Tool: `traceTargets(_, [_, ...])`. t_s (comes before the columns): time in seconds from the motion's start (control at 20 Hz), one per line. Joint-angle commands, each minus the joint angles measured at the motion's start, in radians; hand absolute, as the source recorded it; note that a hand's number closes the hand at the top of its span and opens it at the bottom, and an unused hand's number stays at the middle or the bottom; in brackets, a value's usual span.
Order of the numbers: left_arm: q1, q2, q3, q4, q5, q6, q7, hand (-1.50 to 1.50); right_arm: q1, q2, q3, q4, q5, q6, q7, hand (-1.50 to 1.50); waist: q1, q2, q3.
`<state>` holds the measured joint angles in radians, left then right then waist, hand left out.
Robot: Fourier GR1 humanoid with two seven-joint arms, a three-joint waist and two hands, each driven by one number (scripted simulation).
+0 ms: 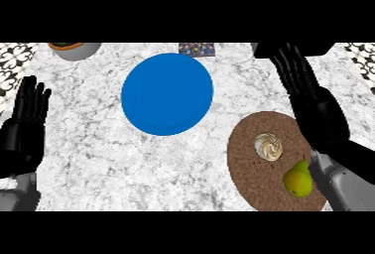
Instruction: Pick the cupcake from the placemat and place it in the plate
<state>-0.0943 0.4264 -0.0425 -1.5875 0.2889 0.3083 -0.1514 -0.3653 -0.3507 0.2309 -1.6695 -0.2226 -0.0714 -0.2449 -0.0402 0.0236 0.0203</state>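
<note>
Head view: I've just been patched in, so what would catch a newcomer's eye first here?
The big blue plate at the counter's middle stands out most, with nothing on it. Right of it and nearer lies a round brown placemat bearing the swirl-topped cupcake and a green pear. The right hand stretches open along the placemat's right side, while the left hand rests open at the view's left edge.

A white marble counter with grey veining fills nearly the whole view, evenly lit. At its far edge sits a grey pot holding something orange-brown, and a small patterned box lies further along. In both far corners, a black-and-white patterned tile surface shows beyond the counter.
</note>
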Motion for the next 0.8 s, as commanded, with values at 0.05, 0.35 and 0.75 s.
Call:
traceTargets(0.05, [-0.011, 0.027, -0.023, 0.057, -0.003, -0.075, 0.045, 0.0, 0.058, 0.044, 0.03, 0.059, -0.015, -0.011, 0.107, 1.5, 0.034, -0.021, -0.021])
traceTargets(0.35, [0.095, 0.004, -0.121, 0.114, -0.031, -0.12, 0.047, 0.0, 0.025, -0.105, 0.091, 0.213, 0.348, -0.213, 0.196, 1.5, 0.019, -0.021, -0.032])
traceTargets(0.75, [0.065, -0.043, -0.102, 0.293, -0.059, -0.208, -0.081, 0.0, 0.334, 0.233, 0.173, 0.25, 0.362, -0.457, -0.125, -1.5, 0.034, -0.024, -0.021])
